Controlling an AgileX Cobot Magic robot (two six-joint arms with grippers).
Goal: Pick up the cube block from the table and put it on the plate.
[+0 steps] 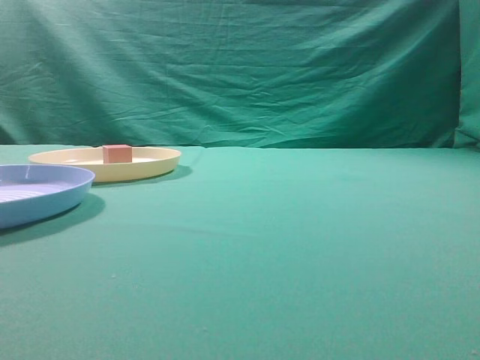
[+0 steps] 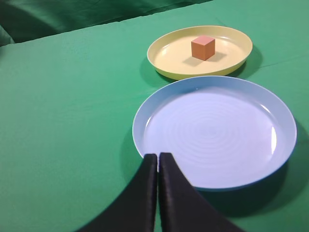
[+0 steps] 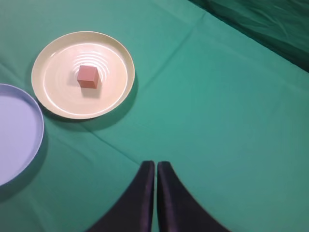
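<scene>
The reddish-pink cube block (image 1: 117, 154) sits inside the pale yellow plate (image 1: 154, 166) at the far left of the green table (image 1: 300, 240). The cube (image 2: 203, 48) and the yellow plate (image 2: 169, 58) also show in the left wrist view, and the cube (image 3: 88, 76) and plate (image 3: 58, 99) in the right wrist view. My left gripper (image 2: 158, 155) is shut and empty, above the near rim of the blue plate. My right gripper (image 3: 155, 163) is shut and empty over bare cloth, well away from the yellow plate. Neither gripper shows in the exterior view.
A light blue ribbed plate (image 1: 71, 196) lies just in front of the yellow plate at the left edge; it also shows in the left wrist view (image 2: 270, 159) and the right wrist view (image 3: 14, 145). A green cloth backdrop (image 1: 240, 67) hangs behind the table.
</scene>
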